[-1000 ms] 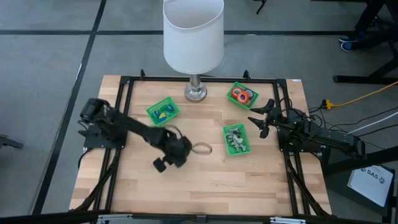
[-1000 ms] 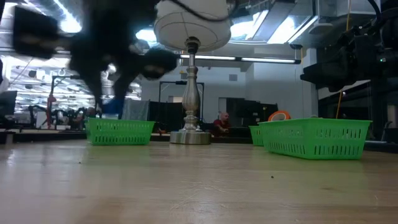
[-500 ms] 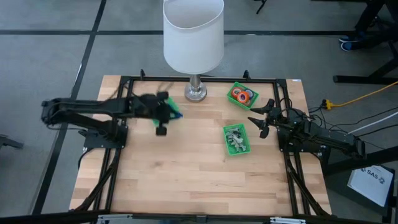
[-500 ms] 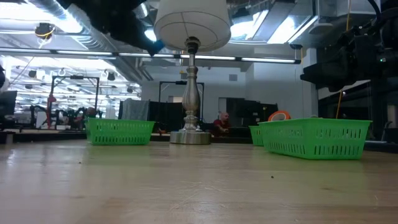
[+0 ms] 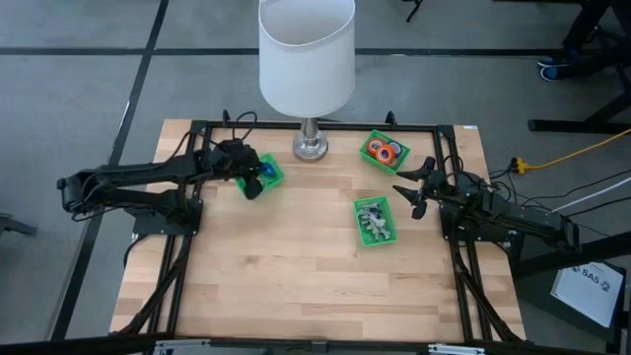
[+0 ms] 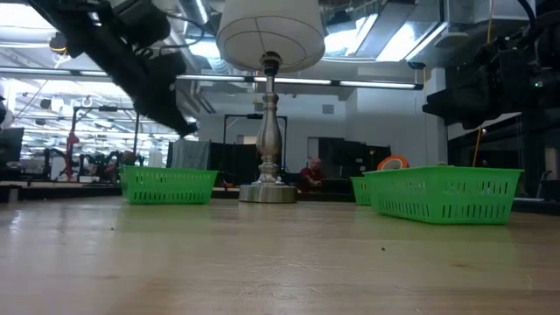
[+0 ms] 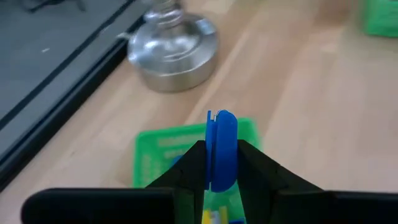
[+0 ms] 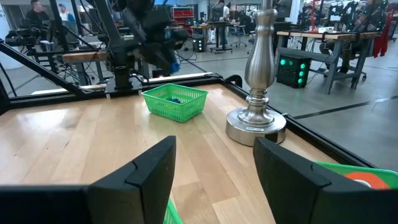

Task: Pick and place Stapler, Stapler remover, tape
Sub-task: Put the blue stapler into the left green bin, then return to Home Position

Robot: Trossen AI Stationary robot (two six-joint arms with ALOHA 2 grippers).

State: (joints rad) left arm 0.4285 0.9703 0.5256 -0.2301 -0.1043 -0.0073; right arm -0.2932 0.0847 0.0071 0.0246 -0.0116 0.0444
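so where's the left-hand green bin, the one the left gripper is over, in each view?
High: green bin at the table's back left, left of the lamp base, left gripper over it.
Low: left of frame, left of the lamp base.
Left wrist: behind the fingers, which pinch a blue piece.
Right wrist: mid-frame, far across the table.
Shared landmark: the silver lamp base beside it.

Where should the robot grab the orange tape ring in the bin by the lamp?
Probably from straight above. The orange tape ring rests tilted on other rings in the green bin, so its upper part stands above the bin's sides. One finger of the right tool could go into the ring's hole and the other outside the rim, pinching the wall on the side away from its neighbours.
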